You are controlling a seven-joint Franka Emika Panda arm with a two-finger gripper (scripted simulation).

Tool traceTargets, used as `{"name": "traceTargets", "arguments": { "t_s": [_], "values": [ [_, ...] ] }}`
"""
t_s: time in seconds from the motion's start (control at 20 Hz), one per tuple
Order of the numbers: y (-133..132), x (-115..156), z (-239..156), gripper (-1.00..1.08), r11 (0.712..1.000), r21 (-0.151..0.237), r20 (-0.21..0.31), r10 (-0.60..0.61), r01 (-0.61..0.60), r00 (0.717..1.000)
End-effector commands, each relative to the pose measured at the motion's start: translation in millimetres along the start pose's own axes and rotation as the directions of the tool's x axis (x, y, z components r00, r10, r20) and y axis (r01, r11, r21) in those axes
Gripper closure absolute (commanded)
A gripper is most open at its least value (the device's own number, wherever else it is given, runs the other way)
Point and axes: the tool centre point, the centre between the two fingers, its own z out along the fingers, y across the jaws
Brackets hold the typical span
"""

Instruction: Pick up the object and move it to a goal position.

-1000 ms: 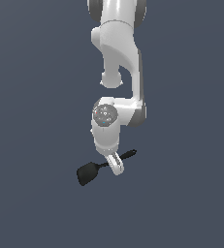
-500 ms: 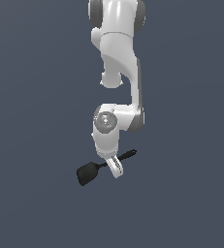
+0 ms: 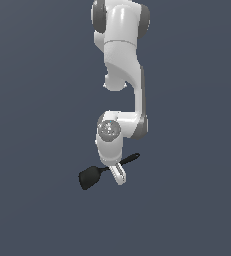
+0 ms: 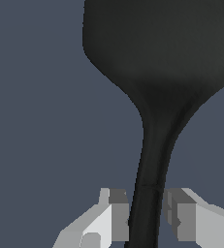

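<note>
Exterior view, left to right: spatula lies roughly level, tilted slightly, blade end lower. Its flat rounded blade sticks out toward the exterior view's left of the gripper, and the thin handle pokes out on the exterior view's right, angled a bit upward. The gripper sits at mid-handle, just beside where the neck widens into the blade. The white arm comes down from the top of the frame, bends at the wrist joint, and points the gripper downward. Background is a plain dark grey-blue all round; no surface shows under the spatula, so it looks carried in mid-air, though contact with anything below can't be judged from this angle.

Wrist view: black blade fills the upper part of the picture and narrows into the handle, which runs straight between the two fingers. One pale finger with a grey pad stands on one side of the handle, the other on the opposite side. The first pad touches the handle; a thin sliver of gap may show at the second, hard to be sure. Gripper is narrow, closed on the spatula handle, holding it.
</note>
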Motion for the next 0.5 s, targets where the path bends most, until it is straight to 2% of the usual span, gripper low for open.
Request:
{"name": "traceTargets", "arguments": {
  "t_s": [0.0,0.45],
  "values": [
    [0.1,0.5,0.1,1.08,1.000,0.000,0.000,0.001,-0.001,1.000],
    [0.6,0.4,-0.1,1.08,1.000,0.000,0.000,0.000,0.000,1.000]
  ]
}}
